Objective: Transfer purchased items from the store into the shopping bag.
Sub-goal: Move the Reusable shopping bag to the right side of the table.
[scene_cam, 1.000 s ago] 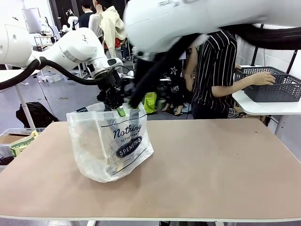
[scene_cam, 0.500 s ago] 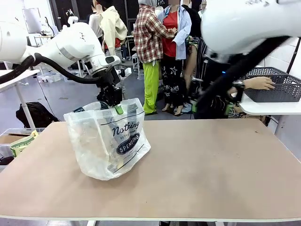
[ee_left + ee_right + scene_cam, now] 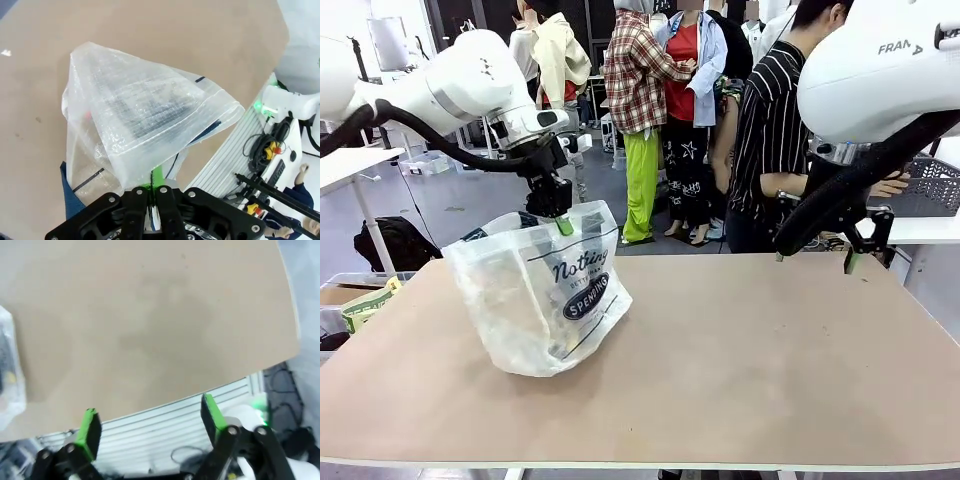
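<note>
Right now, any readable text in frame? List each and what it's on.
"Nothing" on the side of the shopping bag, in script.
"SPENDING" in the dark oval on the bag below it.
A small line of print between those two: "BETTER THAN", faint.
"FRAN", followed by a small logo mark, on the right arm's white housing.
The wrist views carry no legible text.

- My arms wear glossy white rounded shells, with thick black cables looping alongside.
- My right end effector (image 3: 150,424) is black with green pads.

Front camera level across the table (image 3: 740,350) — both wrist cameras steeply above it, sharing the shopping bag (image 3: 140,115).
</note>
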Robot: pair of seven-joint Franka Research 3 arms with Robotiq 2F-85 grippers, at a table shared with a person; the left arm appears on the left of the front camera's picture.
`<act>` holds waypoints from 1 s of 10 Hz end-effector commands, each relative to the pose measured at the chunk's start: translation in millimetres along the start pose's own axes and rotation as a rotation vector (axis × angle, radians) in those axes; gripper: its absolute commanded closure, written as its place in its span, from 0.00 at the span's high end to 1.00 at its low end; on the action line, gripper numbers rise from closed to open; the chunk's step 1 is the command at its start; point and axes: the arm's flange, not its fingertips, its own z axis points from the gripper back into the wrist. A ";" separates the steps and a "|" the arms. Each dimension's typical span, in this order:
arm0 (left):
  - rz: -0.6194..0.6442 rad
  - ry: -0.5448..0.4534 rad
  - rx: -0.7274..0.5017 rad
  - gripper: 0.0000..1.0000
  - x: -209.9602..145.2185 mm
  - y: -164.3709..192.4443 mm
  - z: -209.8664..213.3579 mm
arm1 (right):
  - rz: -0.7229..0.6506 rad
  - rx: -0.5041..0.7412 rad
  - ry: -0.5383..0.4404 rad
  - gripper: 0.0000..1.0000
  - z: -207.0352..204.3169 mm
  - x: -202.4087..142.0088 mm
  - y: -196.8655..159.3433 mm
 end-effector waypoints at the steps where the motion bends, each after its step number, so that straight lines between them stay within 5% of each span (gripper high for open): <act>1: 0.073 -0.056 0.129 0.00 -14.9 -4.1 20.7 | 0.040 -0.005 -0.019 1.00 8.5 -3.6 8.8; 4: 0.233 -0.126 0.302 0.00 -37.7 9.4 68.2 | 0.040 -0.005 -0.019 1.00 8.5 -3.6 8.8; 10: 0.711 -0.169 0.349 0.00 -126.8 70.7 117.0 | 0.040 -0.005 -0.019 1.00 8.5 -3.6 8.8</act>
